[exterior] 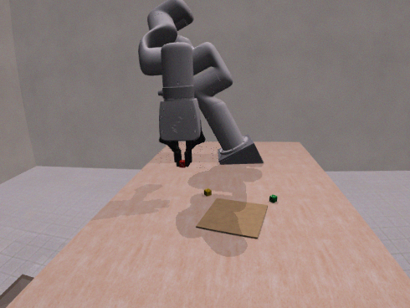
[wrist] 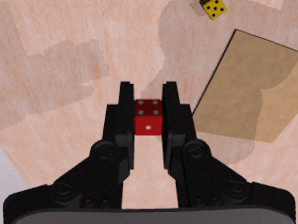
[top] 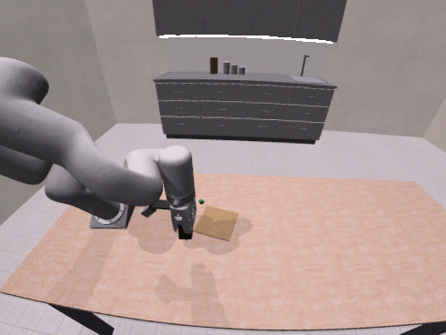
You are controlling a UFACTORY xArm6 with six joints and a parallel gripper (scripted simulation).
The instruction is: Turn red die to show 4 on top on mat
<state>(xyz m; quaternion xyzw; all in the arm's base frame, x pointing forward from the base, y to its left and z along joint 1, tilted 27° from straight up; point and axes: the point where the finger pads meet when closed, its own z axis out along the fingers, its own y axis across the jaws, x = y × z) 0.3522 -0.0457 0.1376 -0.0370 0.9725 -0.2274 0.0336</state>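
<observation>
One red die point(wrist: 149, 116) | white pips, four facing wrist camera | clamped between black fingers

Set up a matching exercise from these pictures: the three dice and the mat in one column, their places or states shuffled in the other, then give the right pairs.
Column one:
1. small red die
2. small yellow die
3. small green die
4. flat tan square mat

Column two:
A. lies flat on the table with no die on it
B. clamped between the fingers of the black gripper
C. on the bare table, off the mat's corner on the side away from the gripper
D. on the bare table, between the gripper and the mat

Pairs: 1-B, 2-D, 3-C, 4-A
</observation>
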